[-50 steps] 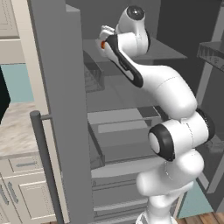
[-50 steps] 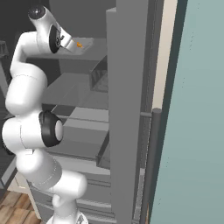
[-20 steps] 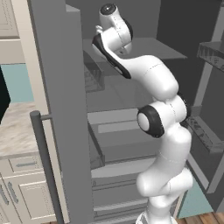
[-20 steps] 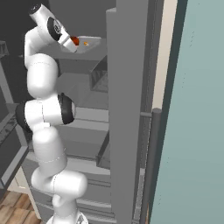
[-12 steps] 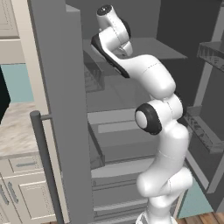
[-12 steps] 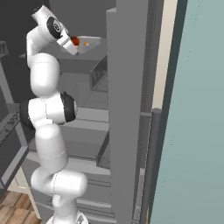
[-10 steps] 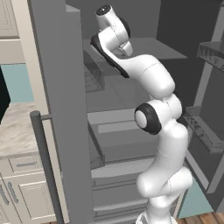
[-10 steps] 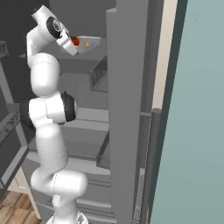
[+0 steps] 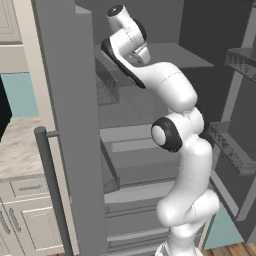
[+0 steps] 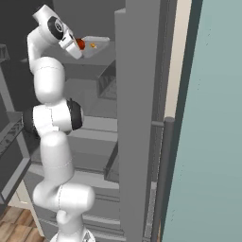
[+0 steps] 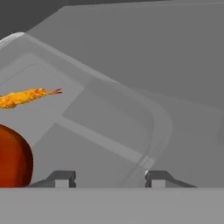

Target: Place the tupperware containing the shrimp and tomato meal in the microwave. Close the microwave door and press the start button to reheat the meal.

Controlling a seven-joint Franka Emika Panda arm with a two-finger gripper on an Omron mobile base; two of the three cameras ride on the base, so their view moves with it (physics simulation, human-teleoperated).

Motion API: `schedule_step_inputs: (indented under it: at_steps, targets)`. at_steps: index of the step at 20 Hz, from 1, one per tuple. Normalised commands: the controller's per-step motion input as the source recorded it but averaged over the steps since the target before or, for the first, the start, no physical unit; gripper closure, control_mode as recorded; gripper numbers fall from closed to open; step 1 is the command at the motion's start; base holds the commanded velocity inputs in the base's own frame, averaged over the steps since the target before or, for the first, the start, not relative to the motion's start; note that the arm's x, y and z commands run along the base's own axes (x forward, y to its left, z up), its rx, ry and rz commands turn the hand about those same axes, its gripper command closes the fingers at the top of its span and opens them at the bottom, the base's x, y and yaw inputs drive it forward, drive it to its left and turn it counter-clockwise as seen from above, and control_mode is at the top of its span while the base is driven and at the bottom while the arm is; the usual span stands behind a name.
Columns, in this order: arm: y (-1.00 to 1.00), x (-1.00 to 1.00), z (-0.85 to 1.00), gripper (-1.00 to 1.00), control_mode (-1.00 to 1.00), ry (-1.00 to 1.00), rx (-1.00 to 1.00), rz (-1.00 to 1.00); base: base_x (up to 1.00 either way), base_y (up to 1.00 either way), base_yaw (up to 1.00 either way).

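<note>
The tupperware [image 10: 99, 41] is a pale shallow tray on the fridge's upper shelf. In it lie the red tomato [image 10: 81, 44] and the small orange shrimp [image 10: 93, 45]. My gripper [image 10: 75, 49] is raised to that shelf, right at the tray's near end. In the hand view the tupperware [image 11: 109, 127] lies close ahead, with the tomato [image 11: 13, 159] at the left and the shrimp [image 11: 22, 97] above it. My gripper [image 11: 109, 178] is open, fingertips [image 11: 61, 177] wide apart, with the tray's rim corner between them. The microwave and its door are out of view.
I face an open grey fridge. Its door [image 9: 65, 125] with a bar handle [image 9: 50, 190] stands at the left, and door racks [image 9: 235, 150] at the right. Lower shelves and a pulled-out drawer [image 9: 145, 155] sit behind the arm. A teal wall [image 10: 208, 118] is to the right.
The arm has straightened and swung its hand along the upper shelf, with the tray shifting too. Over the last half second it has barely moved.
</note>
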Motion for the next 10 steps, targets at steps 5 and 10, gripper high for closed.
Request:
schedule_step_inputs:
  at_steps: [5,10]
  targets:
    - [-0.34,-0.23,-0.32,1.0,-1.0,-0.01,0.0,0.0,0.0,0.0,0.0]
    - [-0.44,-0.33,-0.32,1.0,-1.0,-0.08,0.0,0.0,0.0,0.0,0.0]
